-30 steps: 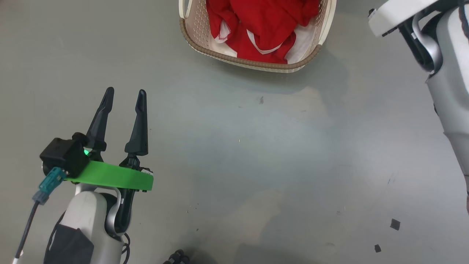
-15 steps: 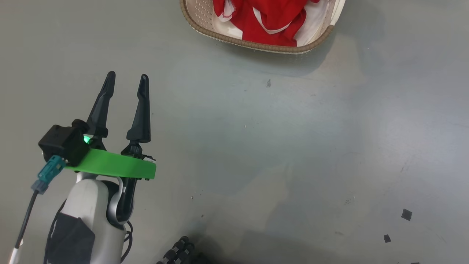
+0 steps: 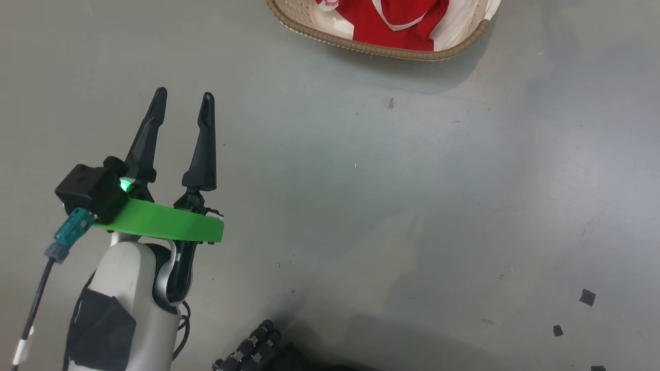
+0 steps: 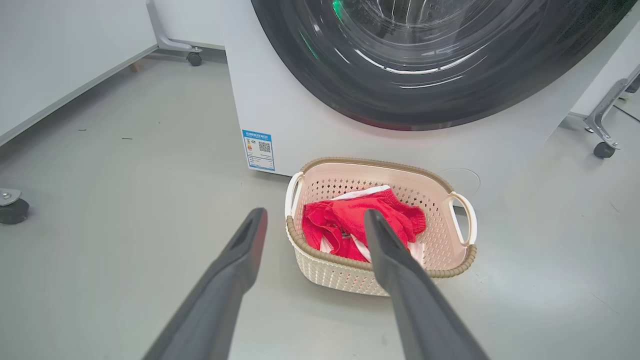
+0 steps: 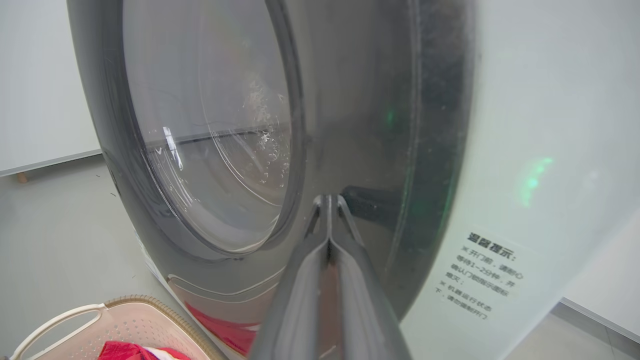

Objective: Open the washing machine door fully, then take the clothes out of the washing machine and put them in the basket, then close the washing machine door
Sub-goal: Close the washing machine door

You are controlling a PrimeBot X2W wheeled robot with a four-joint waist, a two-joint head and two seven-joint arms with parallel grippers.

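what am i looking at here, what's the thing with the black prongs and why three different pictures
It is a wheeled robot with two arms, each ending in a two-pronged gripper. The head view looks down from its head at the grey floor, where its left gripper stands open and empty. The left wrist view looks along that gripper at a small cream plastic basket with a brown rim. It holds bright red clothes with white trim and sits in front of a big white washing machine. The right wrist view looks along the right gripper, which is shut and holds nothing. Its tips are right at the glossy black rim of the round glass door.
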